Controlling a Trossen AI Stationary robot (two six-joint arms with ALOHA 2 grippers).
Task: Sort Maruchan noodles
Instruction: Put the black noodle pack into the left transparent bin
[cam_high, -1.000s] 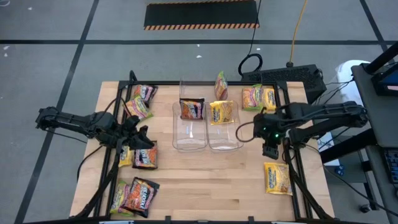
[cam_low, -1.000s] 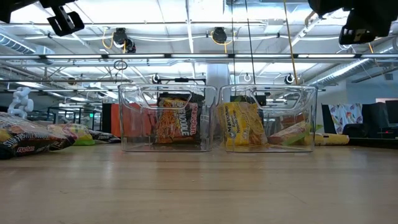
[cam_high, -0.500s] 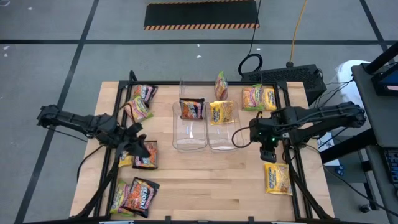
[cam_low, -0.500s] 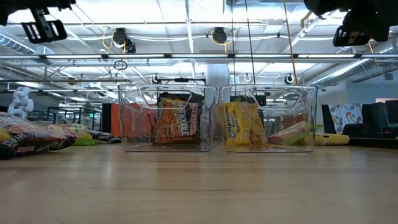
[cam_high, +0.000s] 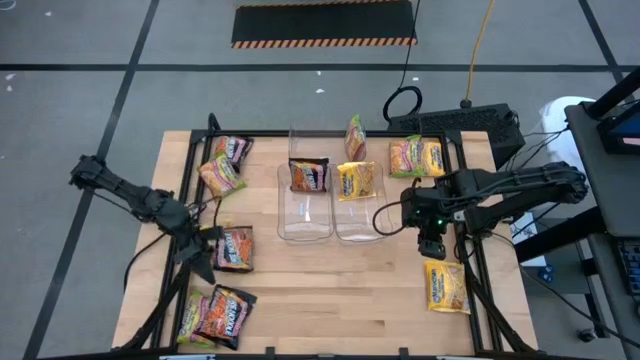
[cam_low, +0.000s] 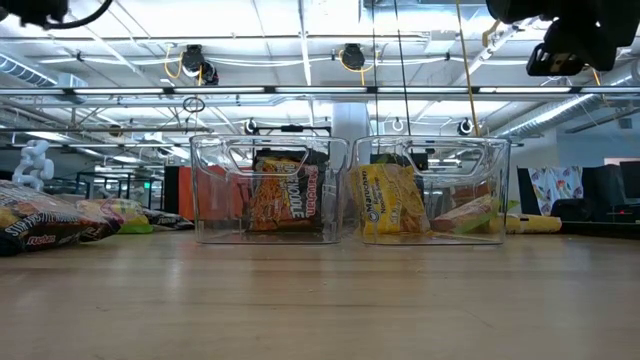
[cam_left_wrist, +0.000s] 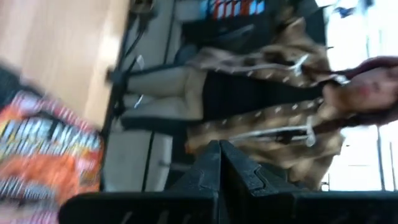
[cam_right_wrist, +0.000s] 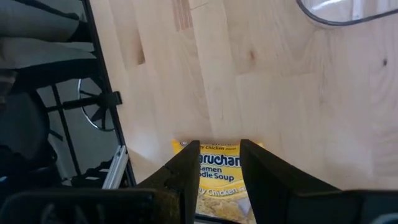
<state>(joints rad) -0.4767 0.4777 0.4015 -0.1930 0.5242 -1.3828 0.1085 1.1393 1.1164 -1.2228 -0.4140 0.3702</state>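
Maruchan noodles lie scattered on the table. A dark packet (cam_high: 309, 176) stands in the left clear bin (cam_high: 304, 222) and a yellow one (cam_high: 357, 181) in the right clear bin (cam_high: 361, 225). My left gripper (cam_high: 203, 262) hovers shut and empty beside a dark packet (cam_high: 236, 248) at the table's left; in its wrist view the fingers (cam_left_wrist: 219, 155) meet. My right gripper (cam_high: 432, 250) hangs open above a yellow packet (cam_high: 447, 287) lying flat at the right; that packet (cam_right_wrist: 217, 171) shows between its fingers, clear of them.
More packets lie at the far left (cam_high: 228, 160), near left (cam_high: 218, 315) and far right (cam_high: 416, 157); one stands behind the bins (cam_high: 355, 135). A black frame rail (cam_high: 470, 270) borders the table's right side. A seated person (cam_left_wrist: 261, 106) shows beyond the table.
My left gripper has shut with nothing in it, swung toward the table's near-left and rolled about its own line. The packets beside it lie where they were.
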